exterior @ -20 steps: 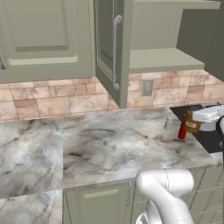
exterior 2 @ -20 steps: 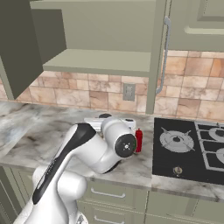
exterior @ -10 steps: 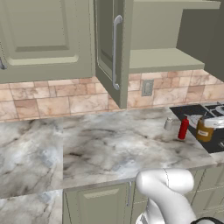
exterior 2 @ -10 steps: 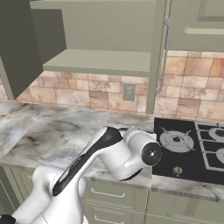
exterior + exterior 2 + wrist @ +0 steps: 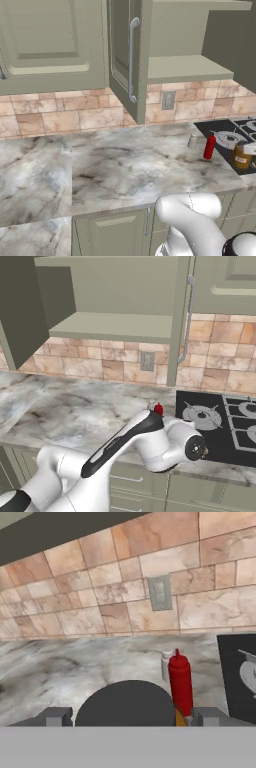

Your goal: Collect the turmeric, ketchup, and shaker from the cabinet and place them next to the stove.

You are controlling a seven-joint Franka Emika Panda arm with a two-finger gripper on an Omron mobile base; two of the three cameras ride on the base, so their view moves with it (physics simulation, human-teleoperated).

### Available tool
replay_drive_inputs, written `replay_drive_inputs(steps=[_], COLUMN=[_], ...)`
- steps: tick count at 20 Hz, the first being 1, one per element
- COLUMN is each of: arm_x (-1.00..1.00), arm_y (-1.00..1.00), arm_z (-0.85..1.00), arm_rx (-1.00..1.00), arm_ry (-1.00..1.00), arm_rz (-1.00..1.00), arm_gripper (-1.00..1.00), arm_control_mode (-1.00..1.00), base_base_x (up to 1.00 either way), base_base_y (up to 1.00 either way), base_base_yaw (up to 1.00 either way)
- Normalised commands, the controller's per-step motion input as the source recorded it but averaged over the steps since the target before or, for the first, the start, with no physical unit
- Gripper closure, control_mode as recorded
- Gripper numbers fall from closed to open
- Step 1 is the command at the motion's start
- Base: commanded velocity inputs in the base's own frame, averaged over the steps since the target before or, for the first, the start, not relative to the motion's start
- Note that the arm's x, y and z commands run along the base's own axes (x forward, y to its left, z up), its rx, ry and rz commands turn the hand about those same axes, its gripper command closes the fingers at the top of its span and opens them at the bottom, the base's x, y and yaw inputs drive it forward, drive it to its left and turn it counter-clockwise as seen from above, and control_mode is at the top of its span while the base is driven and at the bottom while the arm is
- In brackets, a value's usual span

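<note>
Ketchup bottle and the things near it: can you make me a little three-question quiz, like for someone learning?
1. True or false: the ketchup is lying on its side.
2. Which stands nearer the stove, the ketchup or the shaker?
3. What is on the tiled wall behind them? A) an outlet B) a clock C) a window

Key: 1 false, it stands upright; 2 the ketchup; 3 A.

In the hand view a dark round top hides nearly all of the turmeric (image 5: 178,718), leaving an orange sliver, the ketchup (image 5: 180,682) covers part of the shaker (image 5: 165,664), and the stove (image 5: 235,677) is cut off by the right edge.
</note>
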Motion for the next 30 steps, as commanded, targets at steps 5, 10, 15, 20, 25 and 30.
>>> replay_drive_inputs(steps=[5, 10, 15, 20, 25, 30], arm_x=[0.0, 0.02, 0.18, 0.25, 0.24, 0.26], arm_y=[-0.03, 0.0, -0.08, -0.07, 0.0, -0.03], arm_z=[-0.41, -0.5, -0.19, -0.07, -0.23, -0.28], arm_rx=[0.0, 0.0, 0.0, 0.0, -0.01, 0.0], arm_ry=[-0.05, -0.06, -0.08, -0.02, 0.0, 0.0], arm_rz=[0.04, 0.05, 0.06, 0.01, 0.0, 0.0], arm_gripper=[1.0, 1.0, 1.0, 1.0, 1.0, 1.0], arm_control_mode=[-1.0, -1.0, -1.0, -1.0, -1.0, -1.0], base_base_x=[0.0, 0.0, 0.0, 0.0, 0.0, 0.0], base_base_y=[0.0, 0.0, 0.0, 0.0, 0.0, 0.0], base_base_yaw=[0.0, 0.0, 0.0, 0.0, 0.0, 0.0])
